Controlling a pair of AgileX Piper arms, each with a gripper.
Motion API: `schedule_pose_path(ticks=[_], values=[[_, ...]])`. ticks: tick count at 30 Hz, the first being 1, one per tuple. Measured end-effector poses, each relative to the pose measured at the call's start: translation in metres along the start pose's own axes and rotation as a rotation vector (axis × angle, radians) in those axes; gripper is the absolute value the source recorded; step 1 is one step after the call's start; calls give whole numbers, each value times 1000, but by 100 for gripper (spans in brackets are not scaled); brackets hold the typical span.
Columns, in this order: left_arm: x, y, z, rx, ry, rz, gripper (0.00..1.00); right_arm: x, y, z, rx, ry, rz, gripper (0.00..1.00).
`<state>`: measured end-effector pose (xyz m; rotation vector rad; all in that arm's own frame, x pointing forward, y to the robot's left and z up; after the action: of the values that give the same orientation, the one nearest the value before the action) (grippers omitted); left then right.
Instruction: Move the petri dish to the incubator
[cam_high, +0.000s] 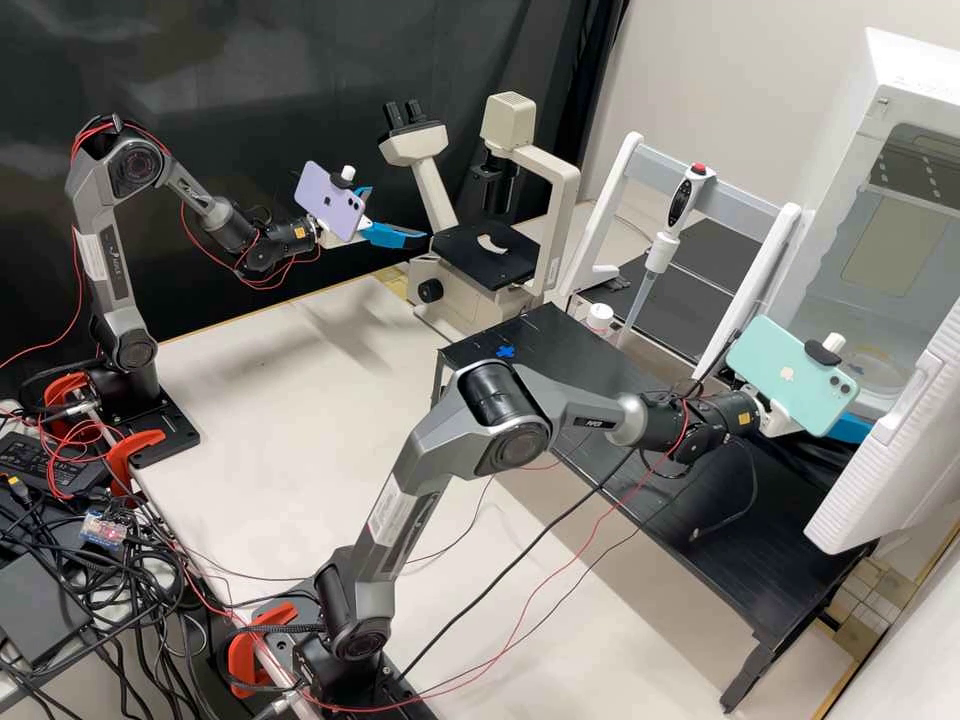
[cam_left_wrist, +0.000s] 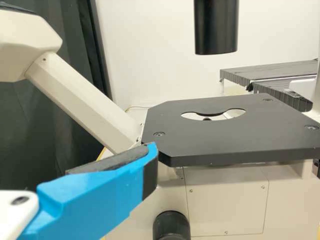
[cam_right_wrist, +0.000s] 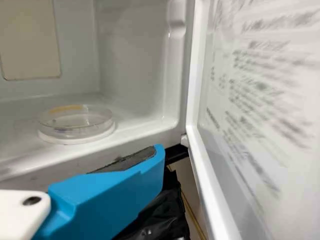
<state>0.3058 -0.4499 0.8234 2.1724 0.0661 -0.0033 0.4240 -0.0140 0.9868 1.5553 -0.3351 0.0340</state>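
Observation:
The clear petri dish (cam_right_wrist: 75, 122) lies flat on the incubator's (cam_right_wrist: 135, 127) white floor, near the front edge, in the right wrist view. My right gripper (cam_high: 850, 428) is at the incubator's (cam_high: 925, 215) opening in the high view, partly behind a phone. In its wrist view the right gripper (cam_right_wrist: 156, 154) is open, apart from the dish, its one visible finger just outside the front edge with a bare pad. My left gripper (cam_high: 397, 213) stands open and empty beside the microscope in the high view; in its wrist view the left gripper (cam_left_wrist: 150, 155) is in front of the stage.
The incubator door (cam_high: 890, 460) stands open close to the right gripper. The microscope (cam_high: 490, 250) is at the back. A pipette (cam_high: 668, 235) on a stand and a white-capped bottle (cam_high: 600, 318) are by the black raised shelf (cam_high: 580, 370).

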Motion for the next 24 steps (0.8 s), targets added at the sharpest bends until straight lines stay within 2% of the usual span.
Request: schedule_pose_path(ticks=[5, 7, 9, 14, 17, 21, 24], values=[[0, 0, 0, 0, 0, 0, 100, -35, -4, -2, 26, 64, 16, 100], [0, 0, 0, 0, 0, 0, 100, -55, -7, -3, 13, 102, 16, 100], [0, 0, 0, 0, 0, 0, 100, -75, -10, -6, 17, 137, 12, 100], [0, 0, 0, 0, 0, 0, 100, -121, -18, -23, 43, 220, 3, 100], [0, 0, 0, 0, 0, 0, 100, -156, -32, -39, 54, 281, -37, 100], [0, 0, 0, 0, 0, 0, 100, -188, -45, -54, 49, 323, -41, 100], [0, 0, 0, 0, 0, 0, 100, -207, -56, -58, 58, 351, -31, 100]])
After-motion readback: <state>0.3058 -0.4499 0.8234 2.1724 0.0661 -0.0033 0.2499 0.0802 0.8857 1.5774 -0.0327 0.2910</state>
